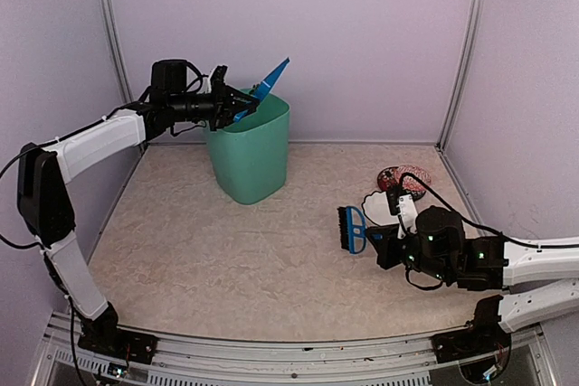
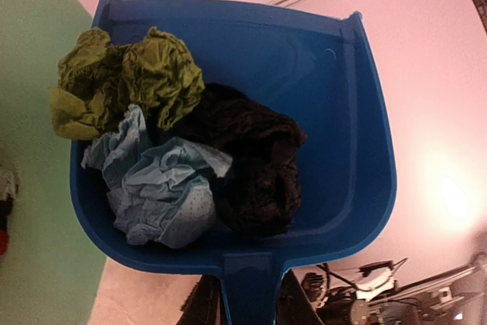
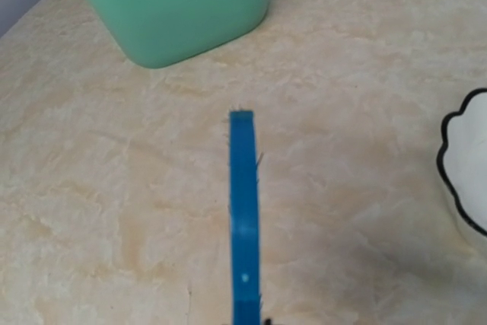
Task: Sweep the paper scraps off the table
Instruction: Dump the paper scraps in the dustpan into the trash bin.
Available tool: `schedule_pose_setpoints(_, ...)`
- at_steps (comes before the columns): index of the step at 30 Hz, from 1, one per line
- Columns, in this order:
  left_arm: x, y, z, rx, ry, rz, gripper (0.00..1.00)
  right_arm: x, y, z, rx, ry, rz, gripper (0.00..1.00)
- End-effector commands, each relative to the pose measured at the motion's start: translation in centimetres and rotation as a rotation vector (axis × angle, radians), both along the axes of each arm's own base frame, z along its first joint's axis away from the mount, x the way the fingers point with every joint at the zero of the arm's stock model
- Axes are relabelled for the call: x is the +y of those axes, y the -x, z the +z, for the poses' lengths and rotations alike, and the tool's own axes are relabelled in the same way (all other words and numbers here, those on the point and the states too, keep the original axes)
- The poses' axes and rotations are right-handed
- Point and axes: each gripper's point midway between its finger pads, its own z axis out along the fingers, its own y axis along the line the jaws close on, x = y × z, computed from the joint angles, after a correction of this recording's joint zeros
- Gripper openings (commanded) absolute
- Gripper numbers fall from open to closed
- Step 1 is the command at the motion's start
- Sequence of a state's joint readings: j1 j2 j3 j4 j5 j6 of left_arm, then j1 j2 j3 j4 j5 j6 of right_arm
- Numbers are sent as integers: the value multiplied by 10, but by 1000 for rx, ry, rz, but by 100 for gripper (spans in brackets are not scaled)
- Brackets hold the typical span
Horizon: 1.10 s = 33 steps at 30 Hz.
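Observation:
My left gripper (image 1: 226,101) (image 2: 247,302) is shut on the handle of a blue dustpan (image 1: 270,76) (image 2: 335,135), held tilted over the rim of a green bin (image 1: 250,149). In the pan lie crumpled paper scraps: green (image 2: 125,85), light blue (image 2: 156,188) and black (image 2: 255,161). My right gripper (image 1: 375,240) is shut on a blue brush (image 1: 351,229) (image 3: 243,218), low over the table (image 1: 226,250) at the right. Its fingers do not show in the right wrist view. No loose scraps show on the table.
A red patterned bowl (image 1: 404,178) and a white dish with a dark scalloped rim (image 1: 373,202) (image 3: 466,165) sit right of centre, behind the brush. The green bin (image 3: 175,5) (image 2: 30,188) stands at the back left. Walls close in three sides.

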<state>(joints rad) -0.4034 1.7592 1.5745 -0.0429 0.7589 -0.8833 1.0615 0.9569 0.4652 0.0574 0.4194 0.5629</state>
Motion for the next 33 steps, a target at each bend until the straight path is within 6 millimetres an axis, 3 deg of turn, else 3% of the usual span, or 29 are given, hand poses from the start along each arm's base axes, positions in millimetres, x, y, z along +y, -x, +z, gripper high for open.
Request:
schedule_pose_setpoints(1, 1, 5, 30, 78, 233, -80, 0, 5, -7, 19, 3, -75, -28, 0)
schedule_pose_setpoints(4, 9, -1, 34, 159, 340, -63, 0, 3, -10, 20, 15, -85, -62, 0)
schedule_pose_setpoints(11, 31, -9, 63, 240, 594, 6, 0, -3, -18, 18, 56, -111, -135, 0)
schedule_pose_setpoints(13, 34, -9, 79, 219, 644, 7, 0, -2, -20, 16, 62, -112, -141, 0)
schedule_pose_setpoints(19, 45, -11, 96, 224, 772, 19, 0, 0, -25, 11, 98, -111, -171, 0)
schedule_pose_setpoints(24, 49, -2, 102, 171, 728, 34, 0, 3, -29, 13, 117, -112, -176, 0)
schedule_pose_setpoints(29, 43, 32, 102, 75, 585, -15, 0, 7, -28, 12, 130, -115, -158, 0)
schedule_pose_setpoints(33, 43, 60, 89, -8, 422, -22, 0, 5, -29, 7, 149, -107, -142, 0)
